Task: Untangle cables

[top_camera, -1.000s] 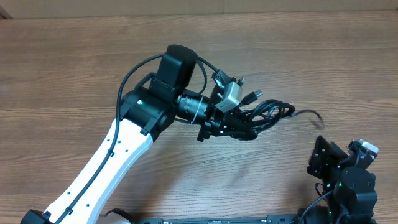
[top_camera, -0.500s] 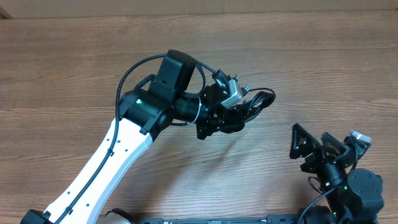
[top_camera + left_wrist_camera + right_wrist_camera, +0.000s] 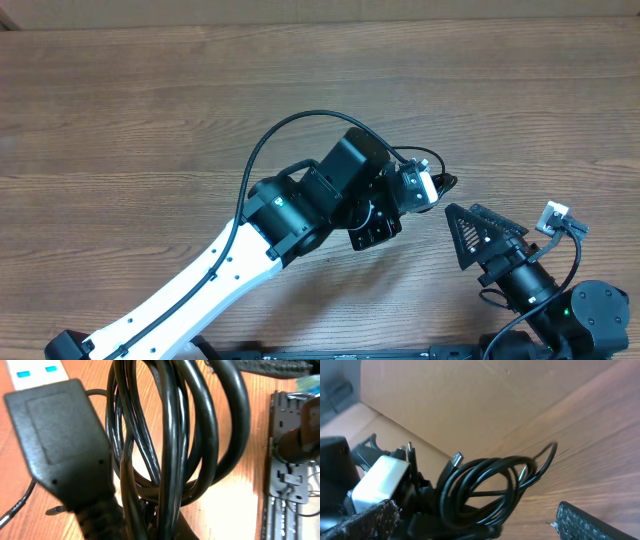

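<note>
Downward has come the left pincer (image 3: 408, 196), clamped on the cables (image 3: 485, 485) above the table (image 3: 100, 100), facing the wide-open right pincer (image 3: 478, 228); next, I judge, that one must catch one loop.

cables (image 3: 170, 450): thin, black, glossy; tangled looped bundle; plug ends protruding

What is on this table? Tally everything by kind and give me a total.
Robot arms: 2, left arm and right arm
Cable bundle: 1, strands too tangled to count
Table: 1
Total: 4
</note>
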Tool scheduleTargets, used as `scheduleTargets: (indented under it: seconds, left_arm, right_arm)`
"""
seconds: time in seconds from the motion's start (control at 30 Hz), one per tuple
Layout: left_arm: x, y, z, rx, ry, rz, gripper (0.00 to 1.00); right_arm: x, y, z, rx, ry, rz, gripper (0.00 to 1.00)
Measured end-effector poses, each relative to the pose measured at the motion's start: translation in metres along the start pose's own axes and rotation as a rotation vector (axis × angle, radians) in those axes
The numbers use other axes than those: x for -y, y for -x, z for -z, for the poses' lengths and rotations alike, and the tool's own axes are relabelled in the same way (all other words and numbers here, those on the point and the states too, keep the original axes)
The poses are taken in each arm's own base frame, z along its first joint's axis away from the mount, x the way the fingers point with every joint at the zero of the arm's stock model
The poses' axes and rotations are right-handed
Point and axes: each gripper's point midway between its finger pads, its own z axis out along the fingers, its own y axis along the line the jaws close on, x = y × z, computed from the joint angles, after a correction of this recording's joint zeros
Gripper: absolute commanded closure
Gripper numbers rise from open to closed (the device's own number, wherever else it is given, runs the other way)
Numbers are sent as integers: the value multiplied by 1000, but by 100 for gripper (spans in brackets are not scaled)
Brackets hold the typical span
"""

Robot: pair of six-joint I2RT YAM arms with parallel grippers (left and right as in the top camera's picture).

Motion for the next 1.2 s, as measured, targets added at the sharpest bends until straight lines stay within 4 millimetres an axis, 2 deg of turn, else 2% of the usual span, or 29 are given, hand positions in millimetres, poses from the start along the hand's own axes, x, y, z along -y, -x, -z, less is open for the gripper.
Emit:
scheduleTargets:
  seconds: [0.2,0.3,0.33,0.67,0.77,0.87,1.07,1.2]
  left_arm:
    - [9,6,-4,-3,24,-81,96]
    - [16,7,-6,-10,32,-125,96]
    - [17,7,-7,-13,36,-135,96]
    - [25,10,-7,-2,4,-206,96]
    - [31,11,-7,11,-27,-250,96]
    - [34,12,-7,19,-44,-285,96]
    - [33,15,-7,31,-36,-328,96]
    - [28,21,-7,53,-13,-343,89]
  right_arm:
    - [-3,-2,0,-15,17,-119,1]
    - [-3,-1,0,-11,14,-142,19]
    - [-2,-1,0,-10,12,-148,21]
    - [5,-7,0,-31,-22,-260,26]
    - [6,-8,0,-31,-22,-275,35]
    - [6,-7,0,-29,-24,-281,51]
    - [7,-6,0,-23,-29,-296,94]
    - [7,-5,0,-14,-31,-295,96]
